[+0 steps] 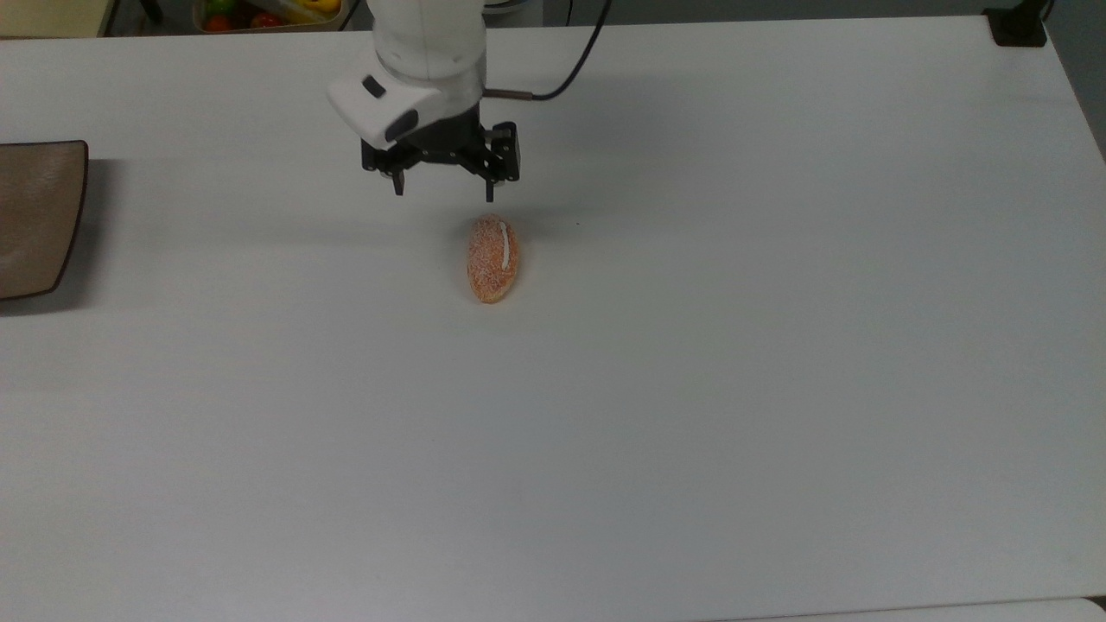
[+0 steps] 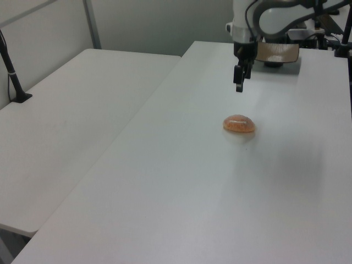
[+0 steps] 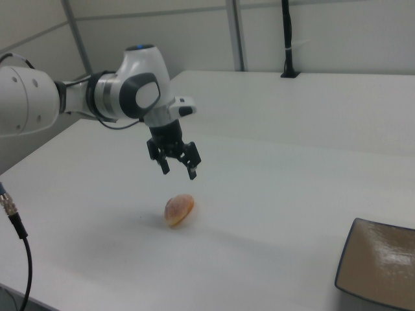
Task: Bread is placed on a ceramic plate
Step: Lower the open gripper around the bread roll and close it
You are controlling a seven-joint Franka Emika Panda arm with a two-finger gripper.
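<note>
Top view, jaws [image 1: 444, 189] spread above bread [image 1: 493, 257] on table [image 1: 691, 389], ceramic plate [image 1: 34, 216] well apart.

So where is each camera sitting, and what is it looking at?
Top view: high above, looking down on the white table; gripper above the bread.
Left view: beside one end, looking along the table toward the ceramic plate.
Right view: from the opposite end, plate nearest; the arm shows.
All three share bread, gripper and plate.

Top view overhead; left, right views oblique from opposite ends; all share table [image 1: 778, 389].
</note>
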